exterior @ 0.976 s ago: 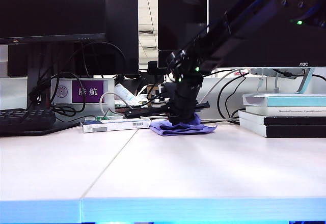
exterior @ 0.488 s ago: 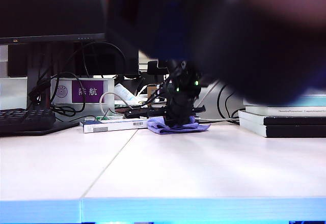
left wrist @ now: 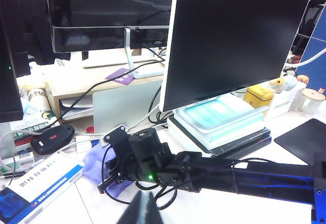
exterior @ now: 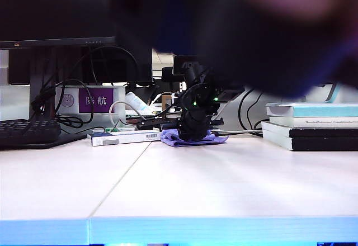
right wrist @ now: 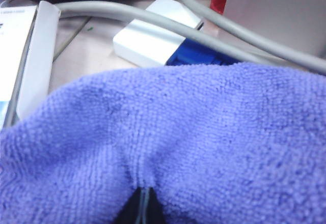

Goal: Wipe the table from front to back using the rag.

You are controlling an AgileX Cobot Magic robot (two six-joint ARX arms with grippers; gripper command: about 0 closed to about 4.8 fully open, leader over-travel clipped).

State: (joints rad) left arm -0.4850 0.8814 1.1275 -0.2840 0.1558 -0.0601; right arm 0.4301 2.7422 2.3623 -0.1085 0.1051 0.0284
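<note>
Pushing the rag [exterior: 193, 139] with the right pincer [right wrist: 141, 203] clamped on its fold, you are at the surface's [exterior: 224, 184] far edge, twelve o'clock, so lift next; the idle left pincer [left wrist: 138, 211] is closed.

This was an office w/ shared desks. Dark monitors [exterior: 56, 8] lined the far side of the pale table [exterior: 224, 184], w/ a black keyboard [exterior: 28, 131] at far left and tangled cables [exterior: 84, 98] behind. A purple sign [exterior: 96, 100] w/ Chinese characters stood by the monitors. Stacked books [exterior: 310, 126] lay at far right. A grid-tile ceiling [exterior: 162, 11] showed beyond.
</note>
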